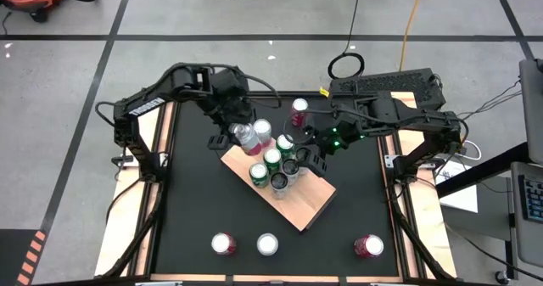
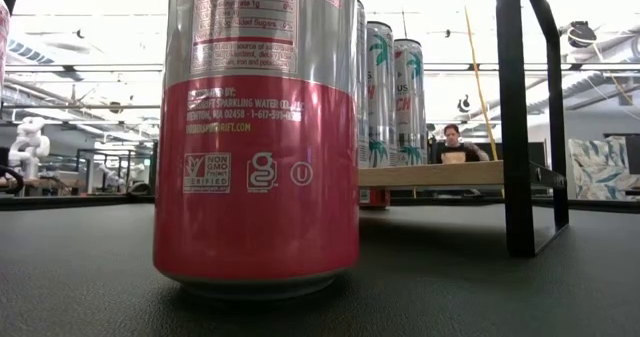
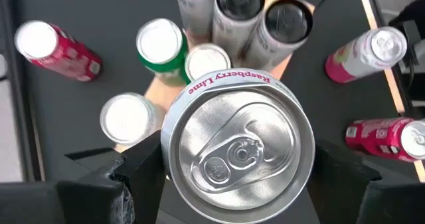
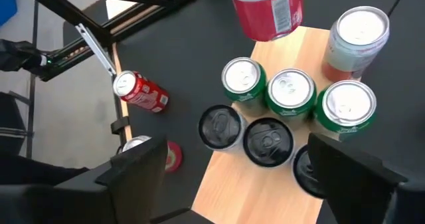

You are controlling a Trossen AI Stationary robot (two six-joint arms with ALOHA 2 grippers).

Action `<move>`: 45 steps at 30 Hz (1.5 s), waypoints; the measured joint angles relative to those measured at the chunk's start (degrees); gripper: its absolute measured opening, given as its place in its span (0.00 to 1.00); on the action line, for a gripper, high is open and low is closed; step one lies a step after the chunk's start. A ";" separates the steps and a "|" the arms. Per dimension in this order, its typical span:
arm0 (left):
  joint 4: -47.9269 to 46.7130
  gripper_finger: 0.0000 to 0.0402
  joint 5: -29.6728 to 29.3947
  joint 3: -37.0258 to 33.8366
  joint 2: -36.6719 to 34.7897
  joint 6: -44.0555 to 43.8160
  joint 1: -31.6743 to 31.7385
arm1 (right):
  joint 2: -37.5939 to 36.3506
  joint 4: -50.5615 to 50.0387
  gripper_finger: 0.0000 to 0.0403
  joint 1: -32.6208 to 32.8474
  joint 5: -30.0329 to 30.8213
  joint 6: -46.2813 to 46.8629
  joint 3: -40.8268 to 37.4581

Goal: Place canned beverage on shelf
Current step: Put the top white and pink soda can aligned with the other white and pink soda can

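The shelf (image 1: 307, 203) is a tan board on black legs (image 2: 515, 117) in the middle of the table. Green cans (image 4: 290, 91), black cans (image 4: 267, 141) and a silver-and-pink can (image 4: 355, 41) stand upright on it. My left gripper (image 1: 244, 137) hangs over the shelf's far left corner, shut on a silver-and-red "Raspberry Lime" can (image 3: 236, 151). My right gripper (image 4: 246, 177) stands open above the black cans with nothing between its fingers. My left gripper pinches the can's side wall just below its top rim (image 3: 174, 159) between its two fingers (image 3: 139, 171). The fingers slant down from the table's far left, running along the can. The can is tilted, top toward the wrist, and its red lower end (image 4: 265, 14) is lifted clear of the shelf.
More cans stand on the black table: one (image 1: 299, 109) beyond the shelf and three along the near edge (image 1: 223, 243), (image 1: 267, 244), (image 1: 367, 246), one of them filling the low view (image 2: 257, 127). The near right half of the shelf is bare.
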 joint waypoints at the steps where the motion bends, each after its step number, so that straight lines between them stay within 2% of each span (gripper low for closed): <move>1: 0.01 0.70 0.00 -0.71 0.00 -0.03 -0.01 | -0.04 0.02 0.85 0.43 0.49 0.30 0.00; 15: -0.10 0.70 1.02 -2.47 -3.31 -4.71 -0.76 | -0.01 0.01 0.85 5.44 1.25 2.52 0.00; 22: -0.04 0.70 -0.84 -3.29 -8.21 -11.73 -3.35 | -0.01 0.04 0.85 9.36 3.80 2.74 0.00; 32: 2.47 0.70 -11.53 -19.56 -24.24 -23.46 -8.76 | -0.01 0.31 0.85 12.72 7.29 2.16 -0.02; 38: 9.98 0.70 -13.60 -27.32 -25.35 -15.56 -8.95 | -0.01 0.50 0.85 12.55 7.53 0.93 -0.02; 45: 13.66 0.70 -14.16 -29.35 -18.35 -6.29 -8.91 | -0.01 0.48 0.85 11.73 7.56 -0.20 -0.02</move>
